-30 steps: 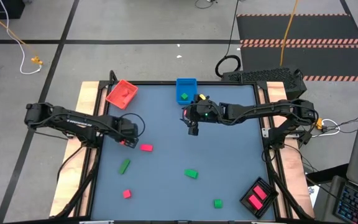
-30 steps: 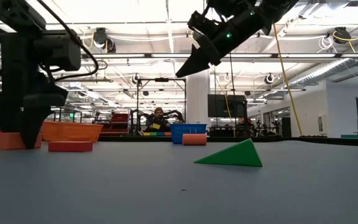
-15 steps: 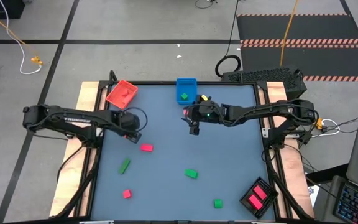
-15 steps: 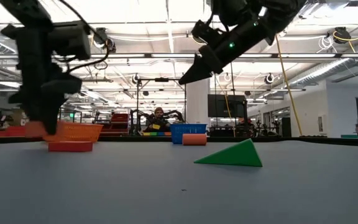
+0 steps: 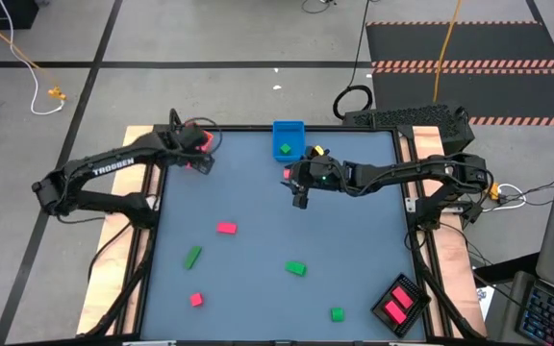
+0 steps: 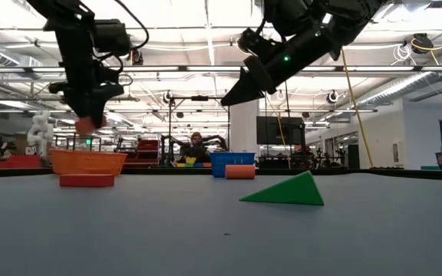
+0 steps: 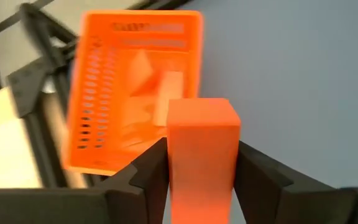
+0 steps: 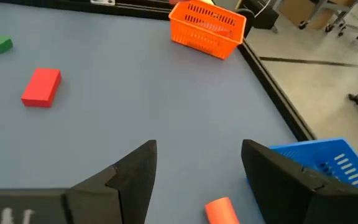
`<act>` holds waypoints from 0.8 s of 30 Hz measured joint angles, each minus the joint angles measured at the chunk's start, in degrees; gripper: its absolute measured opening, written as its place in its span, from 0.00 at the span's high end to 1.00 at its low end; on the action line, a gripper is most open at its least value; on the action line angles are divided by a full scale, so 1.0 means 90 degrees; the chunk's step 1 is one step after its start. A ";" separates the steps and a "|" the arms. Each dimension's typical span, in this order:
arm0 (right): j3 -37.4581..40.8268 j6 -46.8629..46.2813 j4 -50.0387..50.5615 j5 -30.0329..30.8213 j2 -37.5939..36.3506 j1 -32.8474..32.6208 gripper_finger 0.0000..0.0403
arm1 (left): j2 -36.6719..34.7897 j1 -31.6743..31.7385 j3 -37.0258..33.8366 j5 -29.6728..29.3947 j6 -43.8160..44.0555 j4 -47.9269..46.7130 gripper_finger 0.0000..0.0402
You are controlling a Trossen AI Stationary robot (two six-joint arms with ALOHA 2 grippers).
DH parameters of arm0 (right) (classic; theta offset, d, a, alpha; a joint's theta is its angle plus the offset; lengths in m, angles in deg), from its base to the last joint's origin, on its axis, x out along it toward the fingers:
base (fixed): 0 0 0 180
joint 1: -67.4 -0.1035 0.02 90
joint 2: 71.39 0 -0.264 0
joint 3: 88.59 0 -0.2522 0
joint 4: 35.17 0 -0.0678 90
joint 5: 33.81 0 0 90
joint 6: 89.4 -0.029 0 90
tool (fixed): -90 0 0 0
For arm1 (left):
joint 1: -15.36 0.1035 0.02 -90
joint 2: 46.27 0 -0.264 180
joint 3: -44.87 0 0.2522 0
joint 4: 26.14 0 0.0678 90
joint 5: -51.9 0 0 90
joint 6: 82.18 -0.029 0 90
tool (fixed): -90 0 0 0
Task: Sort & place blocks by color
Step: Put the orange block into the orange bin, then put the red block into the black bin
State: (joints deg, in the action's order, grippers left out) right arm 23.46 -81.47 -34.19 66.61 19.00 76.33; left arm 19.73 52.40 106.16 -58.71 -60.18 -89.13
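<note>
Over at the far-left corner, my left gripper [image 5: 197, 146] has swung up from mid-table, clamped on a red block [image 7: 202, 155] above the red tray [image 7: 135, 87], so a drop looks close. Right gripper [image 8: 197, 180] hovers spread beside the blue tray [image 5: 288, 138]. From above, the held block is barely visible.

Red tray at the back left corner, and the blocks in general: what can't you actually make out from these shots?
- Red tray, high view: mostly covered by the left gripper.
- Its contents, left wrist view: blurred and partly behind the held red block, so no count.
- Blue tray, right wrist view: cut off by the edge.
</note>
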 joint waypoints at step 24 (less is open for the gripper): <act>0.0000 -0.1101 0.1451 -0.0011 0.0002 -0.0174 0.43 | 0.0000 0.0992 -0.0204 0.0049 -0.0617 0.0968 0.19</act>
State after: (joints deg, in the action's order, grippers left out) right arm 23.46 -91.38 -21.13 66.51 19.02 74.77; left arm 19.73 61.32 104.32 -58.27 -65.74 -80.43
